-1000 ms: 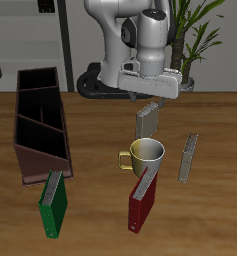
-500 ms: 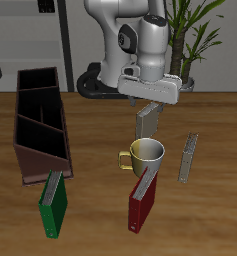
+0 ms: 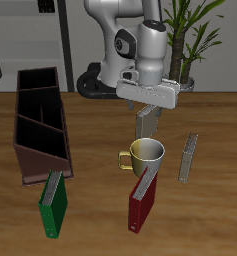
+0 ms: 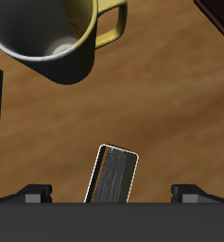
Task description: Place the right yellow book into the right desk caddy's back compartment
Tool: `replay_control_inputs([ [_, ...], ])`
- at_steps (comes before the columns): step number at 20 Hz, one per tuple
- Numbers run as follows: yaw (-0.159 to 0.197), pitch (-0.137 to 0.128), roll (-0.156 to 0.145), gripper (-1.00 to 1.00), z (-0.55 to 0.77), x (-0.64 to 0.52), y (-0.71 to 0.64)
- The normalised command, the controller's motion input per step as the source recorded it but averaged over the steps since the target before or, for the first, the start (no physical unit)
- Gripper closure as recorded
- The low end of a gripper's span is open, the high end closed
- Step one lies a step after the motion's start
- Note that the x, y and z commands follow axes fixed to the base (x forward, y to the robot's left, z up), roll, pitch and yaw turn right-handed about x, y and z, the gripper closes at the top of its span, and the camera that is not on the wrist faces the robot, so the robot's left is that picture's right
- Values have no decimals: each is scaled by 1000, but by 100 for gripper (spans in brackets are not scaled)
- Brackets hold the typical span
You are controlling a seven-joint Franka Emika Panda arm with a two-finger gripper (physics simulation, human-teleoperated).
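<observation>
Right yellow book (image 3: 146, 122): being straddled, upright, toward the table's back edge, behind the mug (image 3: 146, 155); not yet lifted.
Gripper (image 3: 148, 104): being held spread, grasping nothing.
Right desk caddy (image 3: 30, 150), back compartment (image 3: 37, 80): being left unfilled.

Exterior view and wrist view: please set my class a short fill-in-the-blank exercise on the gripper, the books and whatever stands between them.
1. The gripper hangs over the right yellow book with its jaws ___.
2. The red book is thick; the other thick book, by the right desk caddy, is ___.
3. Between the right yellow book and the red book stands a ___ with a handle.
Missing words: open; green; mug.
</observation>
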Motion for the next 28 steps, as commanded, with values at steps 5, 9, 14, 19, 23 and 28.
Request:
replay_control_inputs([
  [5, -5, 34, 15, -100, -247, 28, -11],
  [9, -8, 51, -2, 100, -198, 123, -88],
  [14, -5, 2, 3, 100, -12, 59, -89],
  [19, -9, 3, 14, 100, 32, 57, -52],
  [23, 12, 17, 14, 100, 95, 83, -87],
  [28, 63, 10, 13, 100, 236, 226, -209],
])
